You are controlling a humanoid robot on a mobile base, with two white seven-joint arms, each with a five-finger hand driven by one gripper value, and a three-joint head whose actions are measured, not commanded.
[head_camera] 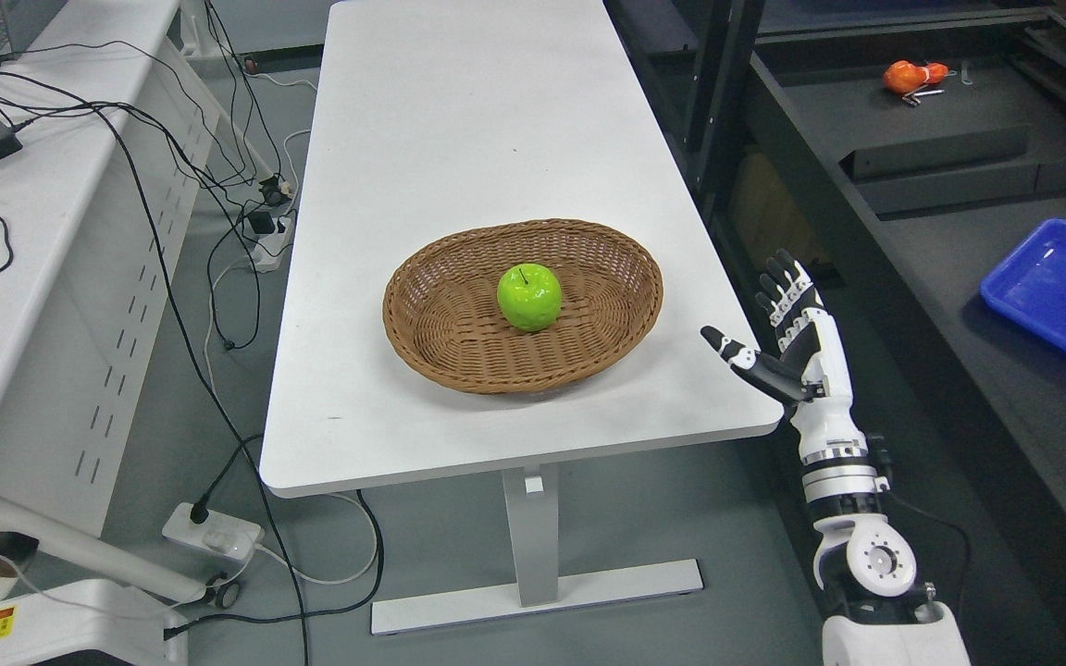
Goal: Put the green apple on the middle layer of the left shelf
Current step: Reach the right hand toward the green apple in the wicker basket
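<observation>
A green apple [529, 296] lies in the middle of a brown wicker basket [440, 347] on a white table [459, 120]. My right hand [769, 319] rises from the lower right, just off the table's right front corner. Its fingers are spread, the thumb points toward the basket, and it holds nothing. The hand is to the right of the apple, apart from the basket. The left arm does not show.
Dark shelving [922, 166] runs along the right, with a blue tray [1051, 287] and a small orange object [908, 76] on it. A white desk [24, 231] with cables and a power strip [214, 532] stands at the left.
</observation>
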